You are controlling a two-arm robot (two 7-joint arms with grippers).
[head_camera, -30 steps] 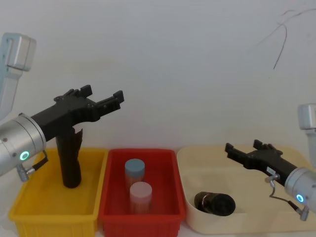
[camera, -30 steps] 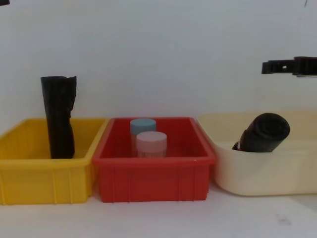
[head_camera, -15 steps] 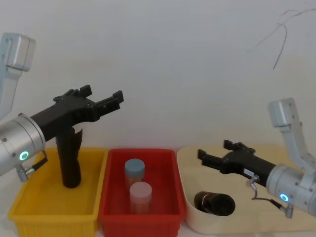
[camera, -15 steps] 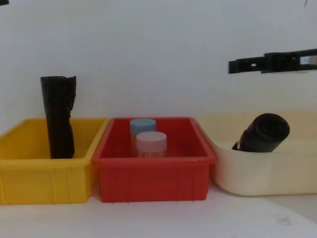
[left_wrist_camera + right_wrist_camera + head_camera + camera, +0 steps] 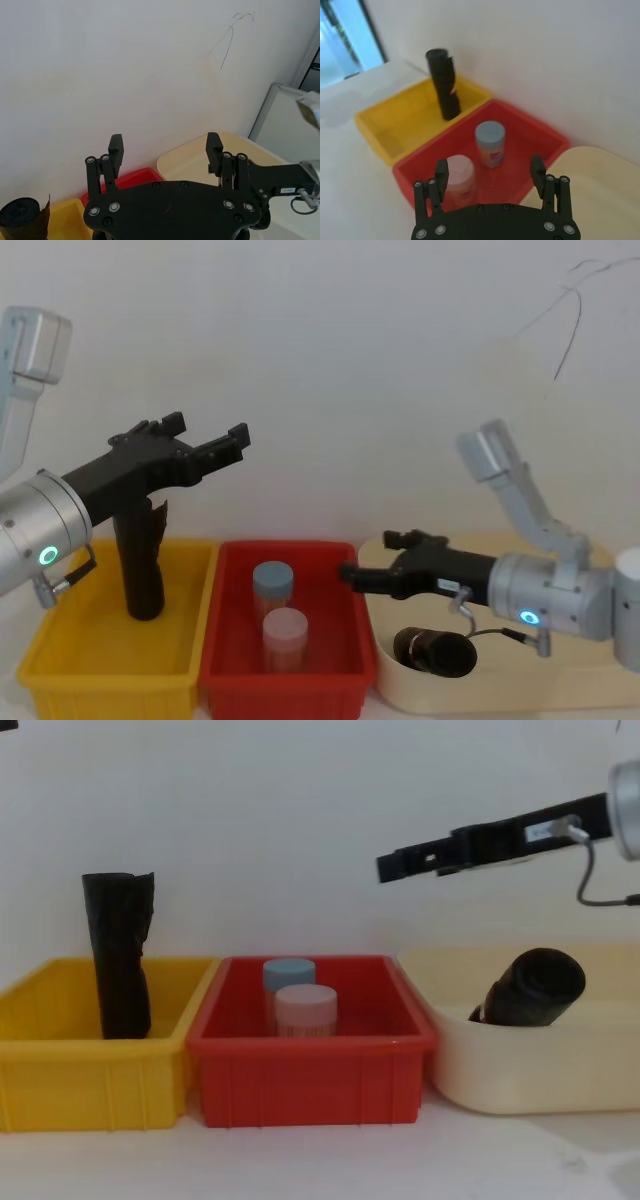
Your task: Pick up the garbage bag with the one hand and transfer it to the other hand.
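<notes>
A short thick black cylinder lies tilted in the cream tub, leaning on the tub's front wall in the chest view. My right gripper, long and slim with a white label and a grey cable, hangs open above the tub's left rim and the red bin's right edge, up and to the left of the cylinder. Its jaws are wide apart in the right wrist view. My left gripper stands open and empty, high over the yellow bin.
The garbage bag, a taller, slimmer black roll with a ragged top, stands in the yellow bin. The red bin in the middle holds a blue-lidded jar and a pink-lidded jar. A white wall rises close behind the bins.
My right arm has swung left, from over the cream tub's right side to its left rim by the red bin. The left arm and the bag have not moved.
</notes>
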